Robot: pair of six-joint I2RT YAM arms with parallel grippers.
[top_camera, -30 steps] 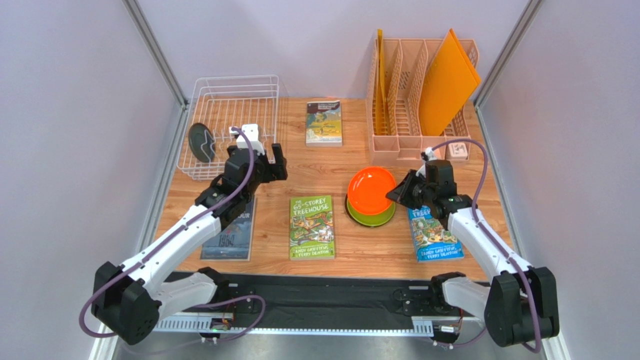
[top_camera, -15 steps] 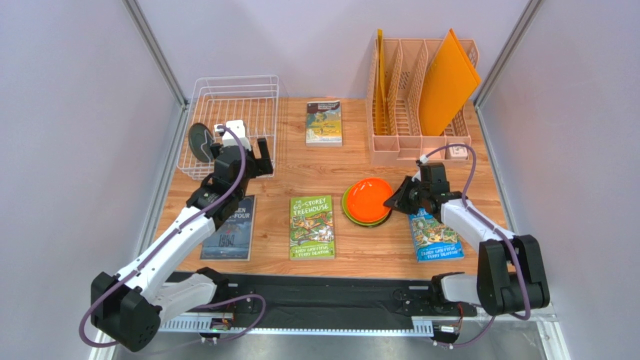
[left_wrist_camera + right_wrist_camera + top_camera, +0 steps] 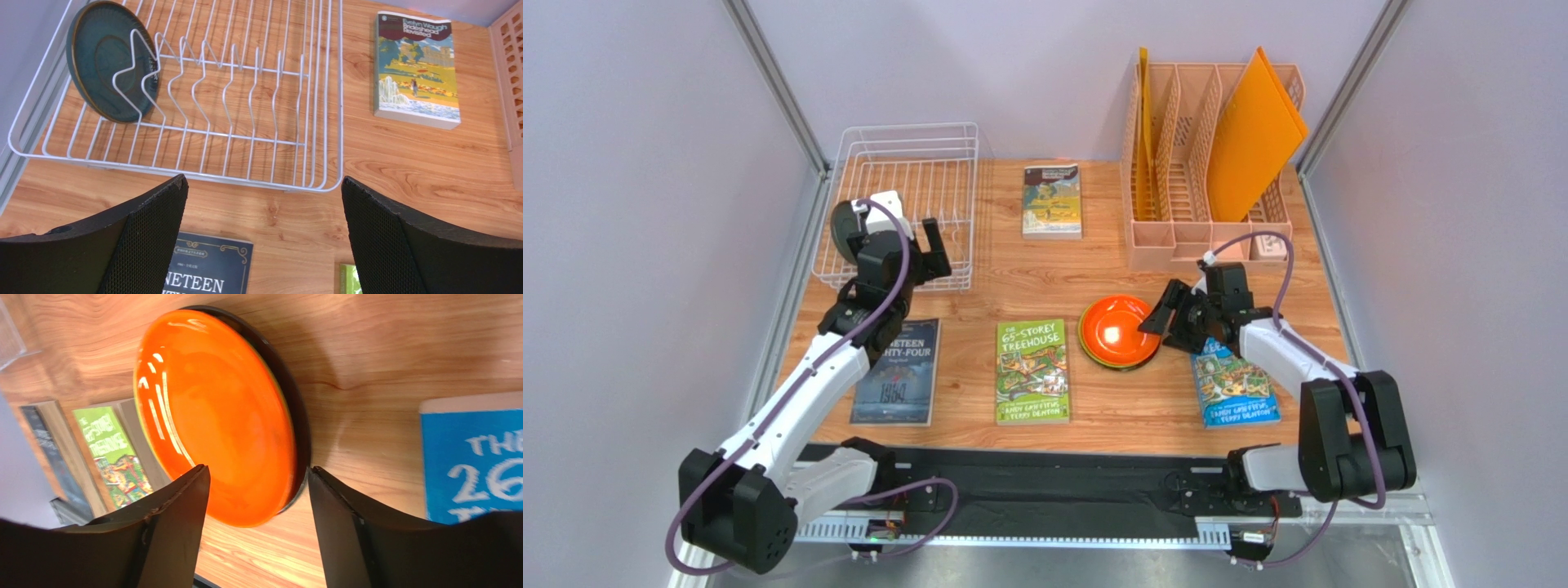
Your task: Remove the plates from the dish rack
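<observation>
Only my left wrist camera clearly shows the dark teal plate (image 3: 107,61). It stands on edge between prongs at the left end of the dish rack (image 3: 233,104), and from above my left arm (image 3: 815,370) largely hides it. The right wrist camera shows a dark rim under the orange plate (image 3: 215,416), which lies flat between a green book (image 3: 1032,370) and a blue book (image 3: 472,459). My left gripper (image 3: 264,184) hangs wide open and empty before the rack's near rim. My right gripper (image 3: 256,474) has its fingers apart astride the orange plate's edge, gripping nothing.
</observation>
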